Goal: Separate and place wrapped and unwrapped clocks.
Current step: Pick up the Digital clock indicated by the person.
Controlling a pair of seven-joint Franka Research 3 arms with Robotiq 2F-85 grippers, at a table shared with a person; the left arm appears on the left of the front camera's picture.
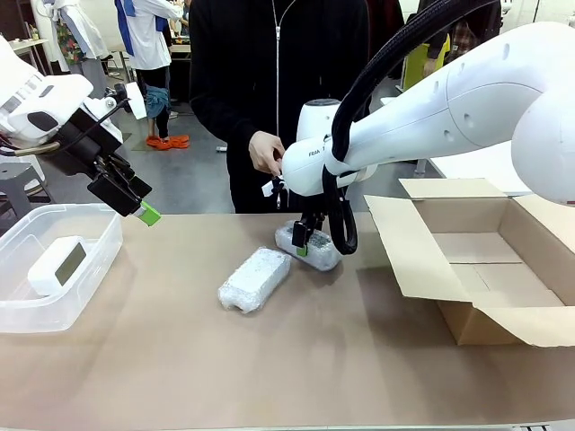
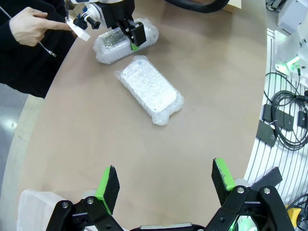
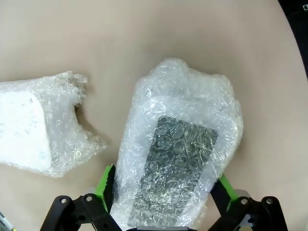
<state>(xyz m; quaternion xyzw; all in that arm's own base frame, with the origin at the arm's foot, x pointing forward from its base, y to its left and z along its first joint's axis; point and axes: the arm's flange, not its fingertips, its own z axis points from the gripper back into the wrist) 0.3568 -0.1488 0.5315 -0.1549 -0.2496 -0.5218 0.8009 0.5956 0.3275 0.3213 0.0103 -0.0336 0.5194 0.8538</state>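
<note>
Loosely, right pincer (image 3: 166,186) around wrapped clock (image 3: 180,139)

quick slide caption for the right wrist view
Right gripper, jaws closing on a bubble-wrapped clock, a second wrapped bundle beside it on the tan table

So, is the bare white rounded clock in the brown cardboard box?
No, the bare white clock lies in the clear plastic tub.

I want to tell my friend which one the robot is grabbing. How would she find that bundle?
Start at the brown table, left of the open cardboard box: two bubble-wrapped bundles lie mid-table. It is the far bundle, nearer the person, with the right gripper closing around it. A dark grey face shows through its wrap, while the near bundle looks all white.
</note>
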